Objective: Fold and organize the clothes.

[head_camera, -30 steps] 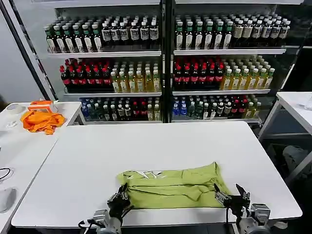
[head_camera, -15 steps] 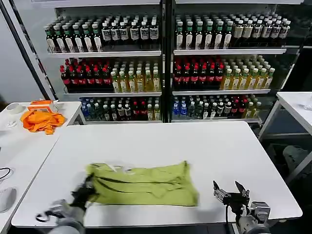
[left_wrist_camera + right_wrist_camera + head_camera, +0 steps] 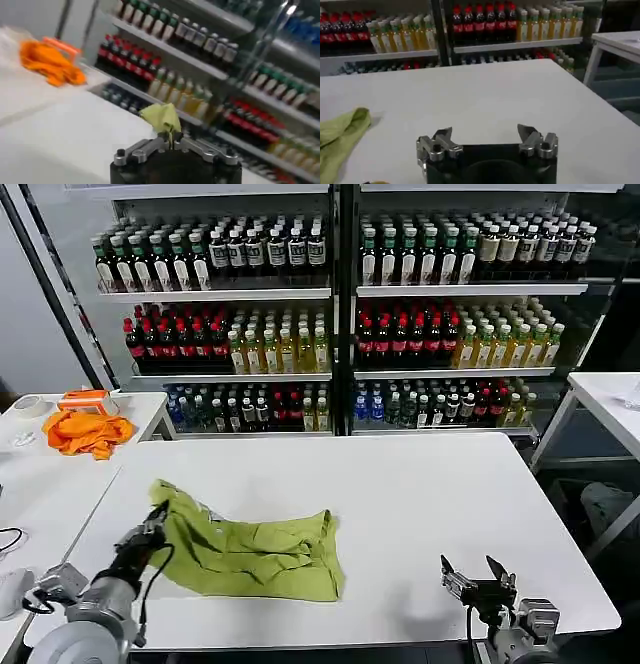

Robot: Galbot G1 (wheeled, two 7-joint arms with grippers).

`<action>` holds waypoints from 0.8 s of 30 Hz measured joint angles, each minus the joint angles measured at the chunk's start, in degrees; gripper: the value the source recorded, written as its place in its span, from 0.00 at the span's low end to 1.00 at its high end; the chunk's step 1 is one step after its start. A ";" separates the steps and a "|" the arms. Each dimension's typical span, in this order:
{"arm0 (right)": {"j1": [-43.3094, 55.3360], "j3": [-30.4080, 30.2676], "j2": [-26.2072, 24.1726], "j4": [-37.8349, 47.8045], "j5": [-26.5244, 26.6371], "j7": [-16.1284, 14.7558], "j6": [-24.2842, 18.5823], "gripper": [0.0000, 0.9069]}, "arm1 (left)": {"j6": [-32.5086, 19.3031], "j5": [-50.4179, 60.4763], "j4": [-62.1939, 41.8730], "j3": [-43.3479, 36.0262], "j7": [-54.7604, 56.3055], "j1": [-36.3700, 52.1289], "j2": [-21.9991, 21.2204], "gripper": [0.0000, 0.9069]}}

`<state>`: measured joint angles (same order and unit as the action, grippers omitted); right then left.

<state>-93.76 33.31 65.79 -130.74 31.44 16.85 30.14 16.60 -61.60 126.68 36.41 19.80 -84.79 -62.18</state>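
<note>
The lime-green T-shirt (image 3: pixel 250 549), the clothes, lies folded and rumpled on the white table (image 3: pixel 400 484), left of centre. My left gripper (image 3: pixel 157 515) is shut on its left edge, and a tuft of the green fabric (image 3: pixel 161 117) sticks up between the pinched fingers in the left wrist view. My right gripper (image 3: pixel 478 570) stands open near the table's front right edge, well clear of the shirt, nothing between its fingers. In the right wrist view the right gripper (image 3: pixel 485 135) faces bare table, with a corner of the shirt (image 3: pixel 342 132) off to one side.
An orange cloth (image 3: pixel 87 432) lies on a side table (image 3: pixel 40 484) to the left. Drink coolers with rows of bottles (image 3: pixel 340 314) stand behind the table. Another white table (image 3: pixel 610 399) is at the right.
My left gripper has dragged the shirt leftward across the table, from the front centre to left of centre. The right gripper stays open at the front right.
</note>
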 measured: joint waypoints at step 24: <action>0.02 -0.03 -1.11 -0.10 0.02 -0.26 -0.52 1.00 | 0.57 7.73 -7.59 -26.25 -1.00 10.09 -11.75 1.00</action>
<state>-93.74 33.28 64.69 -130.84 31.46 16.59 29.61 17.18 -53.86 119.09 10.16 18.80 -74.70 -73.93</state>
